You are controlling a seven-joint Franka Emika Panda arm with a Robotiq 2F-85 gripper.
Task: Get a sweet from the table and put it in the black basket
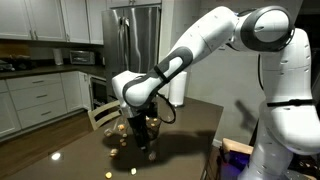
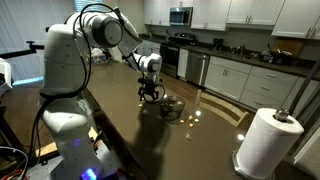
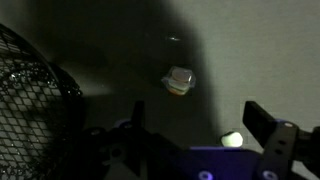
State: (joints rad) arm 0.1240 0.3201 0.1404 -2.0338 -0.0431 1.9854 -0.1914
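A: Fingers (image 3: 268, 122), state?
B: Apart, wide gap, clamped on nothing. Two dark fingers at the bottom of the wrist view, a small pale blob between them, near the right one. Low over the bench in both exterior views; touching or not, cannot tell.

A: Sweet count?
B: One for certain in the wrist view. Single pale wrapped sweet (image 3: 180, 80) lying on the bench ahead of the fingers, roughly in line with the gap, closer to the basket-side finger. Clear of both fingers. Plus one small pale blob (image 3: 232, 139) just beside the other finger. Sweet or glare, cannot tell.

A: More in the exterior views?
B: A few bright specks on the glossy top near the fingers. Small scattered sweets, not lamp reflections, but no sure count there.

A: Basket?
B: One black basket (image 3: 30, 95), dark wire mesh, see-through. Off to one side of the fingers, outside the gap, cut off by the edge of the wrist view. Same basket (image 2: 172, 108) in an exterior view: standing on the bench just beside the fingers, not touching them. Contents too dark to read.

A: Anything else around?
B: One white arm (image 1: 200, 45) reaching down to the bench. One paper towel roll (image 2: 268, 140), upright, well apart from the fingers. One steel fridge (image 1: 135, 35) far behind.
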